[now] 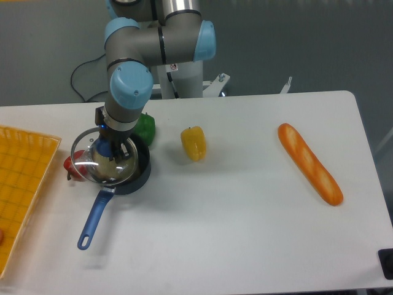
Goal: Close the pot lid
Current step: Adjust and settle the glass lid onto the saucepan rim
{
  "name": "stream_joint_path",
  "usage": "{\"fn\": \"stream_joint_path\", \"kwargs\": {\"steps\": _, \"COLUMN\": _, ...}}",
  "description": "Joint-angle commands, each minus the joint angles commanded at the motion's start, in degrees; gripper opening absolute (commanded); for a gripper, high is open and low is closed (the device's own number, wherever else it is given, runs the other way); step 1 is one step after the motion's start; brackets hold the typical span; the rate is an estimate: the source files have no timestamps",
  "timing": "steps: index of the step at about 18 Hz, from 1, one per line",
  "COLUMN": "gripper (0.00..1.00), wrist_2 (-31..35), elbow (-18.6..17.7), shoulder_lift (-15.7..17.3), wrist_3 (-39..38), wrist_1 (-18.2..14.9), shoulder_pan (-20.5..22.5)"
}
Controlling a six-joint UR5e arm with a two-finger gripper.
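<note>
Claw [113, 149] clamped on the lid [103, 163] knob, lid tilted, offset left over the pot [136, 175]. Yellow pepper [193, 143] right of pot; green pepper [145, 128] just behind.

The bench [245, 221] is white, with rounded corners; the pot [138, 178] sits near its left side, blue handle pointing toward the front edge; a green pepper [145, 128] lies just behind the pot; a red item [69, 166], partly seen through the glass lid, lies at the pot's left; a yellow pepper [193, 142] stands near the middle; a baguette [309, 163] lies diagonally at right; an orange tray [24, 190] overlaps the left edge.
</note>
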Motion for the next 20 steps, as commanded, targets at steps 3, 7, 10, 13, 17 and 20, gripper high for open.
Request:
{"fn": "stream_joint_path", "kwargs": {"steps": 3, "gripper": 0.44, "wrist_2": 0.09, "elbow": -0.09, "shoulder_lift": -0.09, "wrist_3": 0.53, "wrist_1": 0.00, "shoulder_pan": 0.35}}
{"fn": "stream_joint_path", "kwargs": {"steps": 7, "gripper": 0.45, "wrist_2": 0.18, "elbow": -0.53, "shoulder_lift": -0.09, "wrist_3": 0.62, "wrist_1": 0.00, "shoulder_pan": 0.35}}
{"fn": "stream_joint_path", "kwargs": {"steps": 10, "gripper": 0.45, "wrist_2": 0.26, "elbow": -0.53, "shoulder_lift": -0.09, "wrist_3": 0.62, "wrist_1": 0.00, "shoulder_pan": 0.35}}
{"fn": "stream_joint_path", "kwargs": {"steps": 13, "gripper": 0.45, "wrist_2": 0.26, "elbow": -0.62, "shoulder_lift": -0.09, "wrist_3": 0.62, "wrist_1": 0.00, "shoulder_pan": 0.26}}
{"fn": "stream_joint_path", "kwargs": {"steps": 17, "gripper": 0.46, "wrist_2": 0.26, "elbow": -0.70, "shoulder_lift": -0.17, "wrist_3": 0.62, "wrist_1": 0.00, "shoulder_pan": 0.18}}
{"fn": "stream_joint_path", "kwargs": {"steps": 20, "gripper": 0.49, "wrist_2": 0.26, "elbow": -0.70, "shoulder_lift": -0.26, "wrist_3": 0.62, "wrist_1": 0.00, "shoulder_pan": 0.26}}
